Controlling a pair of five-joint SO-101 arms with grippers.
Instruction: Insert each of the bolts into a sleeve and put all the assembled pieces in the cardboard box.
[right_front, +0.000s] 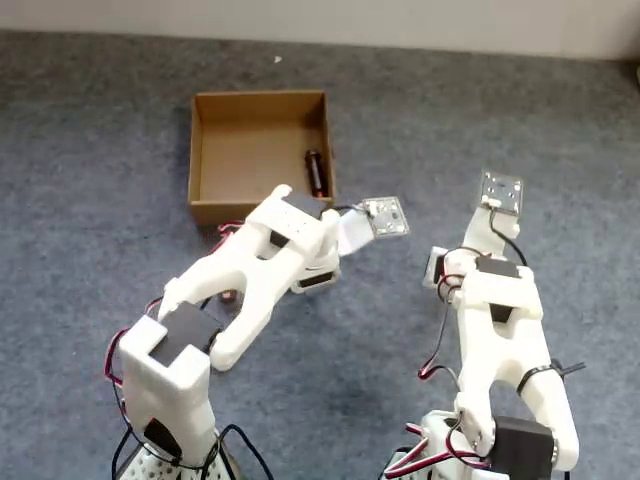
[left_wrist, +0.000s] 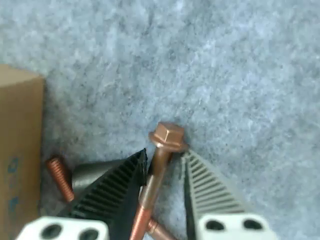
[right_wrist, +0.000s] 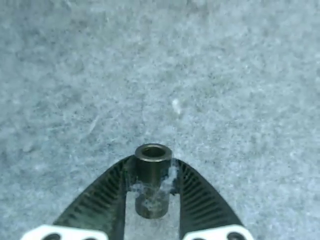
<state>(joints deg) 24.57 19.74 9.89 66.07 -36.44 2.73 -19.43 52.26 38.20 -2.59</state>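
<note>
We found the grey tabletop (right_front: 90, 130) carrying every item. The cardboard box (right_front: 193, 150) stood open at its far side. The left arm (right_front: 260, 260) lay stretched diagonally, its wrist just in front of the box's near corner, while the right arm (right_front: 500, 320) stood well apart from the box. The left pincer (left_wrist: 165, 157) was spread and straddled a copper bolt (left_wrist: 167, 136). The shank lay against the black finger, a gap remained on the other side, and the hexagonal head sat just beyond the fingertips. The right pincer (right_wrist: 152, 164) was pinching a dark sleeve (right_wrist: 152, 152), with both fingers touching its sides and its open bore facing away from the wrist, above the tabletop. One assembled piece (right_front: 315, 172) lay inside the box against the wall nearer the right arm. A loose bolt, with its threaded end showing, and a separate sleeve lay on the tabletop beside the box's outer wall.
</note>
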